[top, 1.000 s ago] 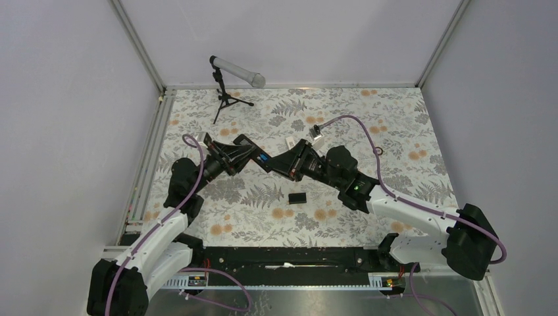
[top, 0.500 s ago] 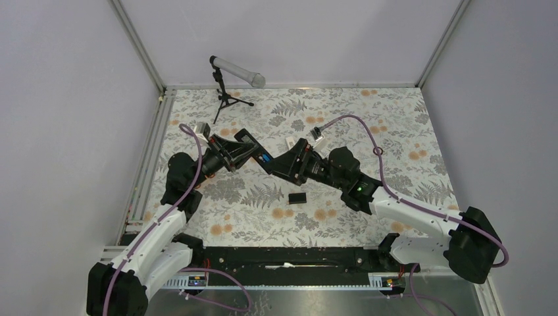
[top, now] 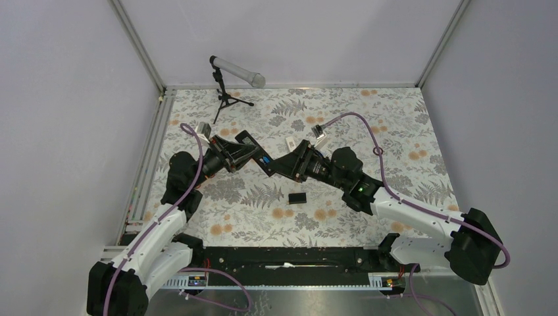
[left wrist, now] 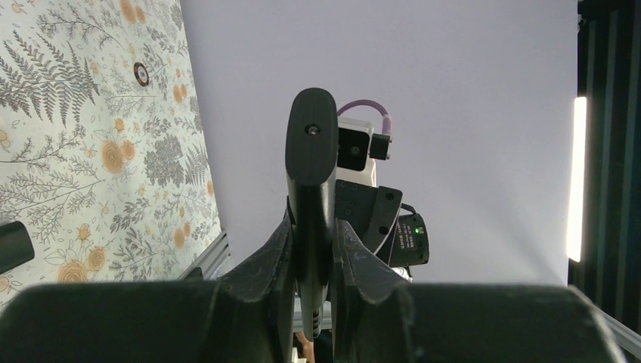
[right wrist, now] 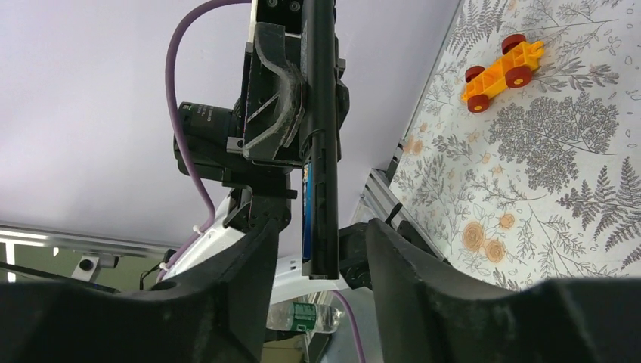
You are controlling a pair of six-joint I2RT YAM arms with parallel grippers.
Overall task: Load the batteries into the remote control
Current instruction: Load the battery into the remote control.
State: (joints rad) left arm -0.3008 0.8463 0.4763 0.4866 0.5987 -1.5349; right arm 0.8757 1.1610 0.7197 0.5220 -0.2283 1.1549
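Jaws of the left gripper [left wrist: 312, 227] are clamped on the remote control [left wrist: 311, 151], which is held edge-on off the cloth. Those of the right gripper [right wrist: 321, 227] are set apart, one finger to each side of the remote's free end, with a gap visible on both sides.

The table [top: 395, 125] is covered by a fern-and-flower cloth, and the grippers are brought together over its middle. A microphone [top: 238, 71] on a small tripod is stood at the far left corner. A black flat piece [top: 298, 197] is laid on the cloth just nearer than the right gripper. An orange toy car [right wrist: 503, 69] is seen on the cloth, well apart from the remote. A blue battery [right wrist: 306, 181] is seated in the remote's open side. From above, most of the remote is seen between the two grippers.
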